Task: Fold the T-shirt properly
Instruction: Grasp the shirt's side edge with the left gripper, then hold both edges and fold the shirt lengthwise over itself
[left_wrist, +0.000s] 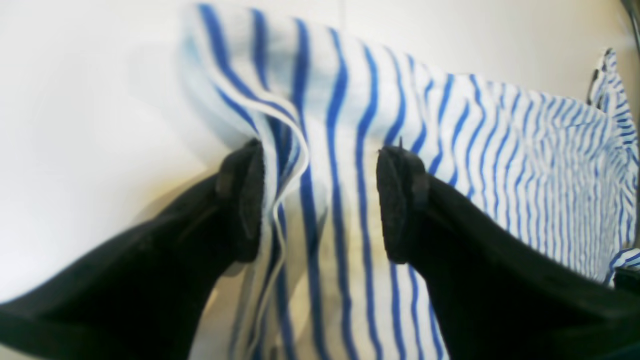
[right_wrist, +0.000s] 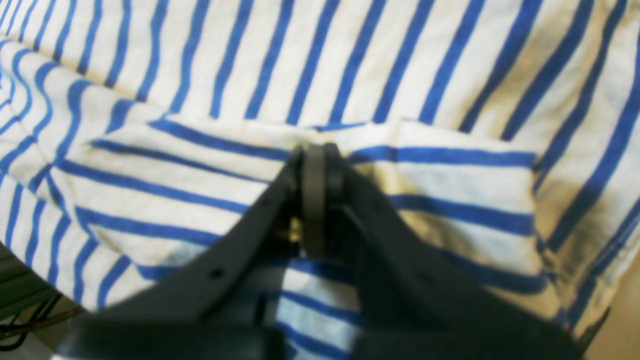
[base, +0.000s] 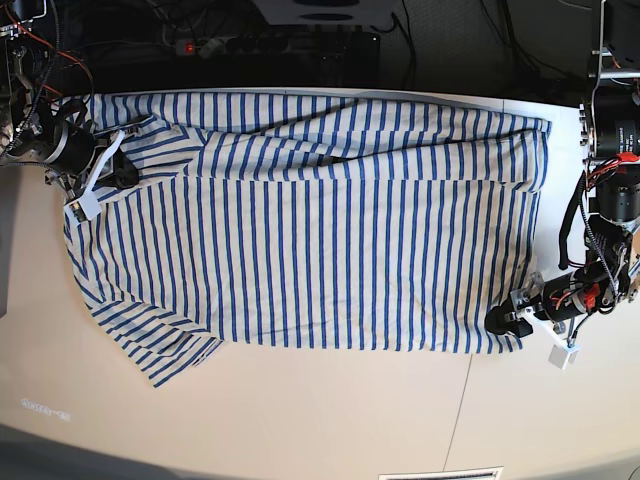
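The T-shirt, white with thin blue stripes, lies spread flat across the table, one sleeve reaching toward the front left. My left gripper is at the shirt's front right corner. In the left wrist view it stands open, and a raised fold of the T-shirt runs between its two black fingers. My right gripper rests at the back left of the shirt. In the right wrist view it is shut, tips at the edge of a folded flap of the T-shirt. Whether cloth is pinched there I cannot tell.
Cables and dark equipment run along the table's far edge. Arm bases and wiring stand at the far left and far right. A seam crosses the tabletop at the front right. Bare table lies in front of the shirt.
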